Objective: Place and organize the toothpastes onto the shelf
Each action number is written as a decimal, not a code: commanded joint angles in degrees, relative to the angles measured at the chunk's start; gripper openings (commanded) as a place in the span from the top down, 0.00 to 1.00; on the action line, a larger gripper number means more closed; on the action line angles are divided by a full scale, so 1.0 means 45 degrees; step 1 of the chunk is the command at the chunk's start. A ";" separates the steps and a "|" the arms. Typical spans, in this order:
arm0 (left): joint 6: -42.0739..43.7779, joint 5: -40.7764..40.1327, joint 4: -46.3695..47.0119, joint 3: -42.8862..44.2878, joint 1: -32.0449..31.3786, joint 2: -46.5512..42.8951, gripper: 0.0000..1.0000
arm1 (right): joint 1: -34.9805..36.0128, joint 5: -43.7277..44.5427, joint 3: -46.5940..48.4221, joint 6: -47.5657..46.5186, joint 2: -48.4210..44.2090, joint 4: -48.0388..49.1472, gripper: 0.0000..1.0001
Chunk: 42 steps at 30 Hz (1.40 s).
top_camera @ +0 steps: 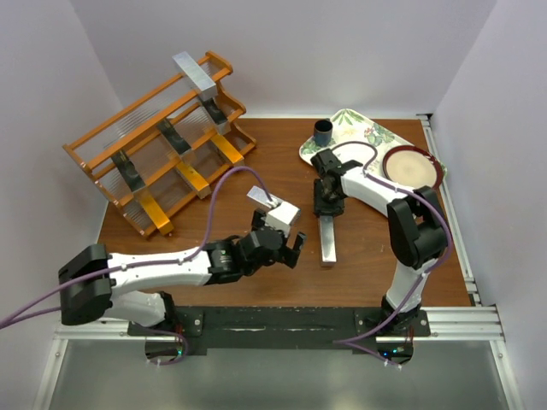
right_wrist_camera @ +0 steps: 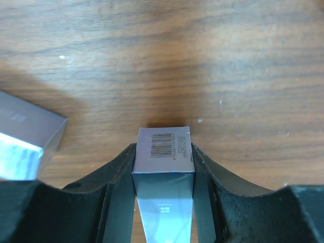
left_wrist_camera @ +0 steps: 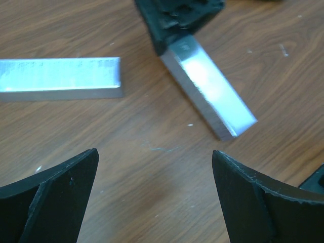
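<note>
A silver toothpaste carton (top_camera: pixel 328 243) lies flat on the brown table, and my right gripper (top_camera: pixel 326 209) is shut on its far end. In the right wrist view the barcoded end (right_wrist_camera: pixel 163 147) sits tight between the gripper's (right_wrist_camera: pixel 164 150) black fingers. A second silver carton (top_camera: pixel 259 197) lies left of it, partly under my left wrist, and shows in the left wrist view (left_wrist_camera: pixel 61 76). My left gripper (top_camera: pixel 291 249) hovers open and holds nothing (left_wrist_camera: pixel 154 162). The orange-brown shelf (top_camera: pixel 94 141) stands at the far left and bears silver (top_camera: pixel 195 75), black and orange cartons.
A floral white tray (top_camera: pixel 367 128) sits at the far right with a small dark cup (top_camera: pixel 323 132) on its left end. Beside it is a round plate with a dark red rim (top_camera: pixel 413 167). White walls close in the table on three sides.
</note>
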 commanded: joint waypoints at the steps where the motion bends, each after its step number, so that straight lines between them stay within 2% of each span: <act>1: 0.0832 -0.1166 0.1115 0.1477 -0.1128 0.1034 0.00 | -0.0058 -0.0476 0.0351 0.1191 -0.1278 -0.0249 0.85; 7: 0.1145 -0.2824 0.0433 0.3333 -0.2301 0.3045 0.00 | -0.0625 -0.1706 0.0469 0.1817 -0.1865 -0.0504 0.89; 13: 0.0990 -0.4777 -0.1734 0.5635 -0.3220 0.5155 0.00 | -0.1152 -0.3366 -0.0156 0.2091 -0.2432 -0.0134 0.89; 20: -0.0065 -0.6323 -0.4446 0.7493 -0.3671 0.7166 0.00 | -0.1250 -0.4636 -0.0469 0.2462 -0.2549 0.0355 0.89; 25: -0.0592 -0.7357 -0.5895 0.8781 -0.3808 0.8261 0.05 | -0.1251 -0.5085 -0.0488 0.2618 -0.2549 0.0570 0.89; 34: -0.2213 -0.9213 -0.9684 1.0930 -0.4003 1.0274 0.21 | -0.1289 -0.5418 -0.0625 0.2795 -0.2569 0.0824 0.89; 37: -0.2565 -0.9585 -1.0309 1.1224 -0.4062 1.0606 0.31 | -0.1270 -0.5496 -0.0664 0.2853 -0.2549 0.0902 0.89; 42: -0.3462 -1.0230 -1.1657 1.1674 -0.4140 1.0919 0.54 | -0.1270 -0.5535 -0.0742 0.2912 -0.2569 0.1000 0.87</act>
